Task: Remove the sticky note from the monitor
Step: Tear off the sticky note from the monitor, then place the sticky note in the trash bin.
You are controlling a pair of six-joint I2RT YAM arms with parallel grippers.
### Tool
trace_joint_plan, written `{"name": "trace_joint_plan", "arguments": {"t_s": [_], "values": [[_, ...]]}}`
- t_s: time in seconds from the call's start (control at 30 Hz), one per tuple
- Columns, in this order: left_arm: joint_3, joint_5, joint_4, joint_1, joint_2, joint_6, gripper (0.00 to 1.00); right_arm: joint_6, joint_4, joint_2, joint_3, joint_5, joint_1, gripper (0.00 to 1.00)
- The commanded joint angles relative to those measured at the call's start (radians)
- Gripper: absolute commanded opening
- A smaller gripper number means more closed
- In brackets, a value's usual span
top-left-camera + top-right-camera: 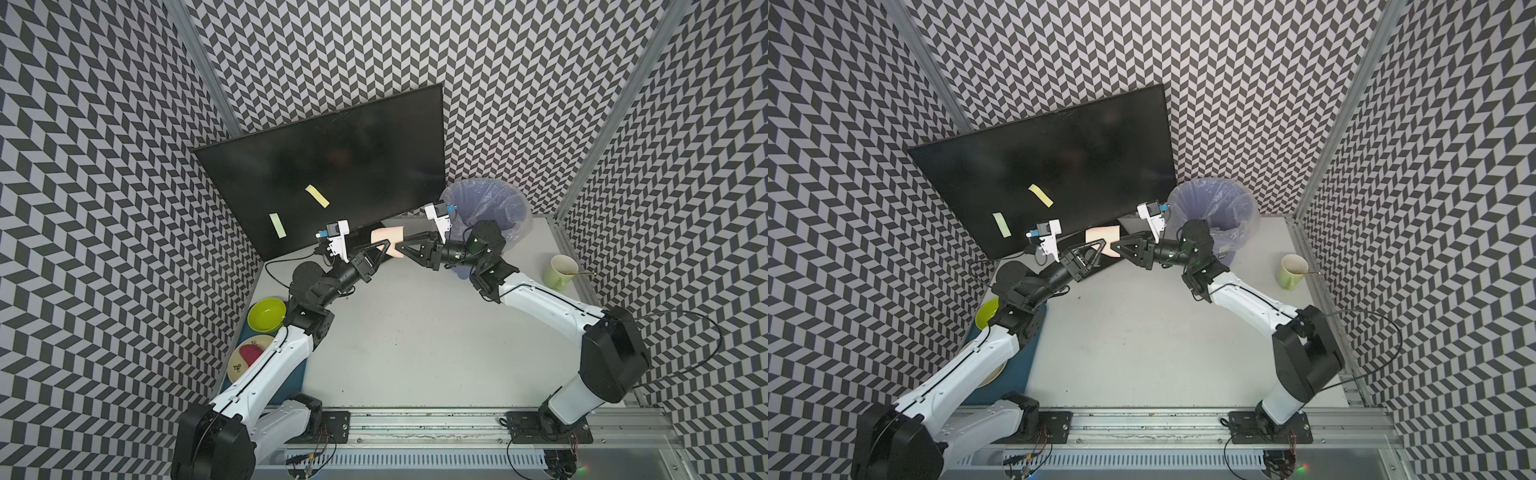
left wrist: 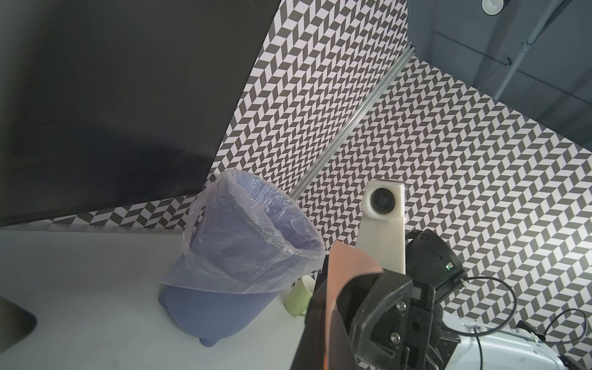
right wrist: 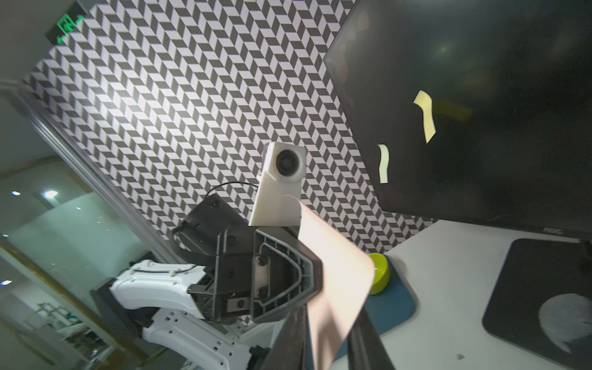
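One monitor (image 1: pixel 332 166). Notes, I count three: yellow strip (image 1: pixel 317 195), green strip (image 1: pixel 277 225), pink note (image 1: pixel 387 237). One bin (image 1: pixel 512 204), one mug (image 1: pixel 559 274), one spoon (image 1: pixel 581 273) in it. One bowl (image 1: pixel 267 314), one plate (image 1: pixel 237 366), one mat (image 1: pixel 293 370).

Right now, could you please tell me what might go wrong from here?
The peach paper sticky note sits between the fingers of both the left gripper and the right gripper; pulling apart could tear it. Both work close to the lower edge of the large flat black monitor, so a lift could bump it.
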Motion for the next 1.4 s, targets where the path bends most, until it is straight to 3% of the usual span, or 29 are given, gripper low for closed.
{"name": "trace_joint_plan", "arguments": {"t_s": [0.0, 0.03, 0.17, 0.3, 0.47, 0.63, 0.87, 1.0, 1.37], "values": [[0.043, 0.02, -0.018, -0.006, 0.007, 0.019, 0.18, -0.005, 0.042, -0.006, 0.027, -0.02, 0.008, 0.05], [0.044, 0.019, -0.024, -0.006, 0.006, 0.023, 0.25, -0.013, 0.031, -0.009, 0.026, -0.02, 0.007, 0.01], [0.059, -0.011, -0.111, -0.004, -0.018, 0.083, 0.49, -0.081, -0.054, -0.038, 0.03, 0.021, -0.008, 0.0], [0.082, -0.063, -0.228, 0.005, -0.051, 0.162, 0.66, -0.148, -0.166, -0.083, 0.04, 0.07, -0.081, 0.0], [0.096, -0.101, -0.338, 0.037, -0.071, 0.24, 0.75, -0.262, -0.324, -0.158, 0.034, 0.208, -0.228, 0.0], [0.091, -0.119, -0.401, 0.114, -0.08, 0.281, 0.78, -0.393, -0.428, -0.224, 0.017, 0.496, -0.353, 0.0], [0.102, -0.131, -0.44, 0.212, -0.076, 0.324, 0.82, -0.501, -0.535, -0.13, 0.128, 0.688, -0.459, 0.01], [0.103, -0.131, -0.454, 0.261, -0.074, 0.333, 0.84, -0.541, -0.593, -0.054, 0.218, 0.749, -0.46, 0.1], [0.106, -0.067, -0.426, 0.445, -0.049, 0.29, 0.86, -0.562, -0.618, -0.051, 0.278, 0.704, -0.457, 0.58]]}}
